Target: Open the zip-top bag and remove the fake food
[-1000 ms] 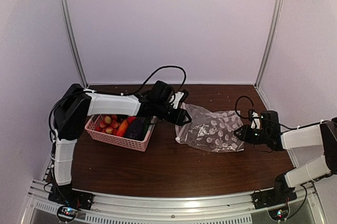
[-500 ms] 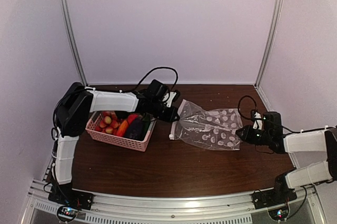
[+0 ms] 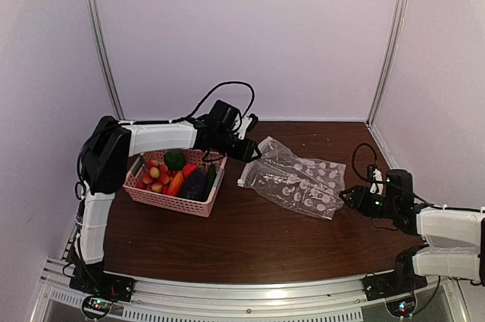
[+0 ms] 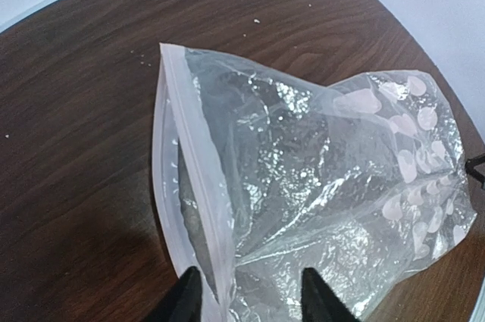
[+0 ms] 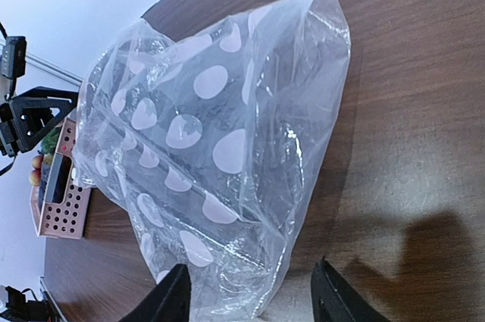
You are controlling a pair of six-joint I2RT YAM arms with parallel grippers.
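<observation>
The zip-top bag (image 3: 292, 182) lies crumpled on the brown table, its white zip strip (image 4: 189, 163) at the left end and its dotted end (image 5: 189, 132) toward the right. I see nothing inside it. The fake food (image 3: 178, 176) sits in the pink basket (image 3: 163, 199): red berries, an orange carrot, a dark eggplant and green pieces. My left gripper (image 3: 246, 149) hovers at the bag's zip corner, open (image 4: 248, 273), with the strip's end lying between the spread fingers. My right gripper (image 3: 347, 197) is open (image 5: 251, 269) just off the bag's dotted corner.
The pink basket (image 5: 57, 201) stands left of the bag, under the left forearm. White walls with metal posts (image 3: 102, 49) close in the back and sides. Black cables loop over the left wrist (image 3: 227, 98). Small crumbs dot the far tabletop (image 4: 256, 20).
The bag has sunk flatter and shifted left. My right gripper opened and drew back to the right. The left gripper moved back-left, and a green piece now shows in the basket.
</observation>
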